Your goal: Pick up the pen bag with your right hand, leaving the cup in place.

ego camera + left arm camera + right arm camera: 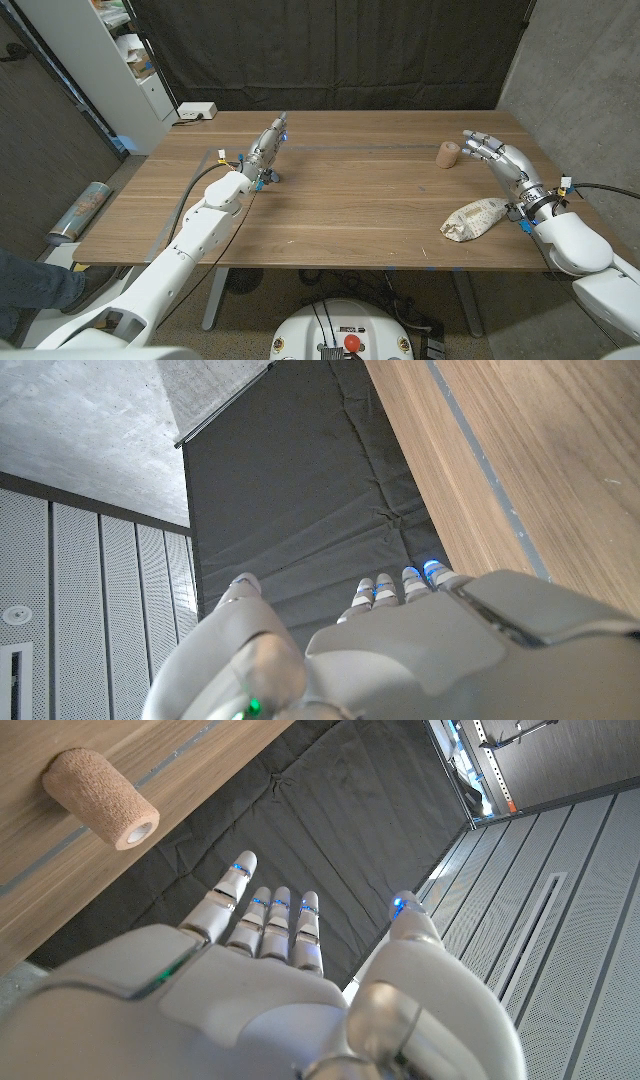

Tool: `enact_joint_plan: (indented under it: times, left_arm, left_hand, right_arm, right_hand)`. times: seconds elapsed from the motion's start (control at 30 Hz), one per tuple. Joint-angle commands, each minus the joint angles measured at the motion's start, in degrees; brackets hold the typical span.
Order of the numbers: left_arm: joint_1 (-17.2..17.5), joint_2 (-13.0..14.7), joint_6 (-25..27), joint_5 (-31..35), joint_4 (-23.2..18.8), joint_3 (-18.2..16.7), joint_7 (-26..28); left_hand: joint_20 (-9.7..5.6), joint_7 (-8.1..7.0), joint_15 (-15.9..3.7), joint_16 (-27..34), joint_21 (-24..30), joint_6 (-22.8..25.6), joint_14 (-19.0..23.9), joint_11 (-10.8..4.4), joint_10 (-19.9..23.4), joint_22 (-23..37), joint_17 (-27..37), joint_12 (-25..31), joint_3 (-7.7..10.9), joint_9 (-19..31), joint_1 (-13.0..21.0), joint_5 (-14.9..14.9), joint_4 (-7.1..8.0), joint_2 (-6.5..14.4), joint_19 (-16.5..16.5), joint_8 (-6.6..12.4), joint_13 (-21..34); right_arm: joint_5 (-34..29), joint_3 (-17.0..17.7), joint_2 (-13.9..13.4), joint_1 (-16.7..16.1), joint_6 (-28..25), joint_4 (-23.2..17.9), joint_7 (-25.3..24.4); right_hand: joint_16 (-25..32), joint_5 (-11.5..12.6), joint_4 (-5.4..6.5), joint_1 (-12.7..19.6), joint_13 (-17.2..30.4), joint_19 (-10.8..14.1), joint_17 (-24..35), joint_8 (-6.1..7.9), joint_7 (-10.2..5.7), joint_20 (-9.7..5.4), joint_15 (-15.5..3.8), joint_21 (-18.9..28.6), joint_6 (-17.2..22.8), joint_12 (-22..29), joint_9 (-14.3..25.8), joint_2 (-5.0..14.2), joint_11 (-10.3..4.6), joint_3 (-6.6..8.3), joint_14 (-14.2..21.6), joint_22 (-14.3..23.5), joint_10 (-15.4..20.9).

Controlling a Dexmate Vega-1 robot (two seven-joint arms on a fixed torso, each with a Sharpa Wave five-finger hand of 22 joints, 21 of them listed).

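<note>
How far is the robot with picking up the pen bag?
Nothing looks done yet. The crumpled beige pen bag lies on the wooden table, ungrasped. The right hand hovers open above the table, holding nothing. The small brown cork-like cup stands untouched. Reaching, gripping and lifting remain.

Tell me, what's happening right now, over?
Both hands open: left hand, right hand. Bag untouched, lying beside right wrist. Cup near right fingertips, upright.

My right hand point(290, 990) is empty, fingers spread. A tan cork-like cup point(100, 797) stands upright on the desk point(60, 880), near its edge.
</note>
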Motion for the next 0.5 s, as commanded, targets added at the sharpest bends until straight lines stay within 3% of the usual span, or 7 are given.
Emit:
enact_joint_plan:
  times: [0.03, 0.5]
  left_arm:
    - [-1.2, 0.0, 0.26, 0.26, 0.42, 0.72, -0.29]
    - [-2.51, -0.66, 0.22, 0.5, 2.3, 1.19, -0.9]
  left_hand:
    - [0.31, 0.04, -0.19, 0.38, 0.15, 0.14, -2.94, 0.23, -0.23, 0.27, 0.24, 0.45, 0.12, 0.27, 0.39, -0.14, -0.2, 0.42, -2.53, 0.28, 0.09]
    - [0.28, 0.08, -0.2, 0.38, 0.15, 0.26, -2.95, 0.24, -0.31, 0.27, 0.24, 0.44, 0.05, 0.27, 0.41, -0.17, -0.25, 0.46, -2.57, 0.29, 0.1]
  right_arm:
    - [-5.28, 1.82, 1.03, -1.85, -0.89, -0.65, -1.58]
    - [-9.55, 3.72, 2.56, -3.2, -1.55, -1.84, -3.06]
  right_hand:
    - [0.26, 0.49, -0.26, 0.6, 0.26, 0.52, 0.18, 0.19, -0.15, -0.06, -0.24, 0.03, 0.56, -0.09, 0.23, 0.01, -0.07, 0.31, 0.66, 0.17, 0.5]
    - [0.26, 0.75, -0.31, 0.86, 0.27, 0.93, 0.19, 0.09, -0.51, -0.12, -0.46, 0.04, 0.76, -0.13, 0.27, -0.11, -0.4, 0.36, 1.02, 0.17, 0.78]
